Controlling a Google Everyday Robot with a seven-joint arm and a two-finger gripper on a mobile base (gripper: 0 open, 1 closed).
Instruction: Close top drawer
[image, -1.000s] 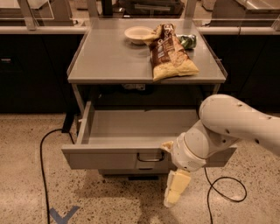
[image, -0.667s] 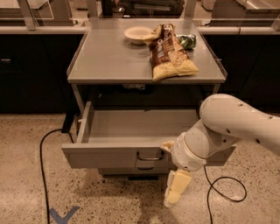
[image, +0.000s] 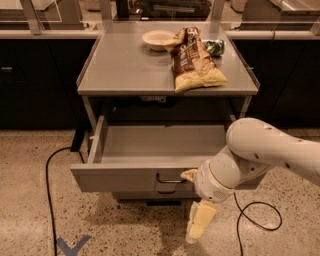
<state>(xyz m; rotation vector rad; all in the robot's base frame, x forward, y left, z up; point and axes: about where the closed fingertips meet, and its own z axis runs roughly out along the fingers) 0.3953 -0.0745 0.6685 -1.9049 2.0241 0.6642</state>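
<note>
The top drawer (image: 135, 177) is a wide, shallow grey metal drawer. It stands pulled far out of the cabinet, and its inside looks empty. Its small dark wire handle (image: 167, 180) sits at the centre of the flat front. My gripper (image: 192, 205) is in front of the drawer's right half, at the end of my white arm (image: 260, 155). It is open. One cream finger (image: 189, 175) touches the front right beside the handle, and the other finger (image: 200, 222) hangs down toward the floor. My arm hides the drawer's right front corner.
The cabinet top (image: 125, 65) holds a white bowl (image: 157, 39), a brown chip bag (image: 192, 60) and a green packet (image: 215, 47). A lower drawer (image: 150, 196) shows under the top one. Black cables (image: 50, 190) lie on the speckled floor at left and right. Dark counters stand behind.
</note>
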